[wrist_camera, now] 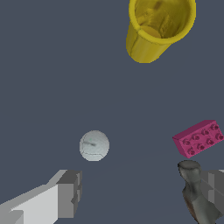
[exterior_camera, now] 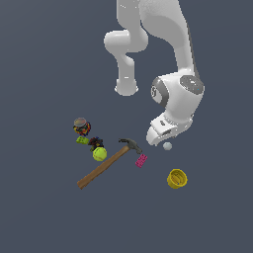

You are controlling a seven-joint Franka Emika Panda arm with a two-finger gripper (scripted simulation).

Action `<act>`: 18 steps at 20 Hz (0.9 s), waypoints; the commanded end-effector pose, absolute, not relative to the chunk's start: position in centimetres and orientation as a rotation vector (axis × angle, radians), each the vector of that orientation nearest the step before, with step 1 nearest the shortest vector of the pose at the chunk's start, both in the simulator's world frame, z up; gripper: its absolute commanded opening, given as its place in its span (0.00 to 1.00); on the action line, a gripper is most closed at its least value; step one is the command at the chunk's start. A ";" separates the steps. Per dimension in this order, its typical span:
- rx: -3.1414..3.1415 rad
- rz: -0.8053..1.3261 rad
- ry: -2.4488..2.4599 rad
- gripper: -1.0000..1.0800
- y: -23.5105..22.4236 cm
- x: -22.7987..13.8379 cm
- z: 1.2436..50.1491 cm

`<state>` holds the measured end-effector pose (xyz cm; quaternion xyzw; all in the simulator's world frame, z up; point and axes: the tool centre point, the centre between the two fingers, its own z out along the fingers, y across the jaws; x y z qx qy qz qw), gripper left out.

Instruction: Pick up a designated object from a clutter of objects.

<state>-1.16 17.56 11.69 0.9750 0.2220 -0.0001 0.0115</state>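
Note:
The designated object, a tiny pale grey-white ball (exterior_camera: pixel 167 146) (wrist_camera: pixel 94 145), lies on the dark floor just off the tip of the white hand. My gripper (exterior_camera: pixel 159 140) (wrist_camera: pixel 142 192) hovers beside it, open, with nothing between its grey fingers (wrist_camera: pixel 70 192). In the wrist view the ball sits slightly ahead of the gap, nearer one finger, untouched. The clutter of objects spreads around: a pink brick (exterior_camera: pixel 141 160) (wrist_camera: pixel 199 138), a yellow cup (exterior_camera: pixel 177 178) (wrist_camera: pixel 159 28), and a wooden-handled hammer (exterior_camera: pixel 106 168) whose metal head (wrist_camera: pixel 194 194) sits next to the other finger.
At the exterior view's left lie a yellow-green tennis ball (exterior_camera: pixel 99 154), a dark multicoloured can (exterior_camera: pixel 81 126), a small green piece (exterior_camera: pixel 82 140) and a dark item (exterior_camera: pixel 95 143). The arm's base (exterior_camera: pixel 126 88) stands behind.

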 end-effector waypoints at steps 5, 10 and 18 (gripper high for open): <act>3.033 0.001 0.796 0.96 20.5 -2.7 8.1; 3.031 0.000 0.825 0.96 21.3 -3.2 7.1; 3.031 -0.002 0.823 0.96 21.2 -3.2 6.1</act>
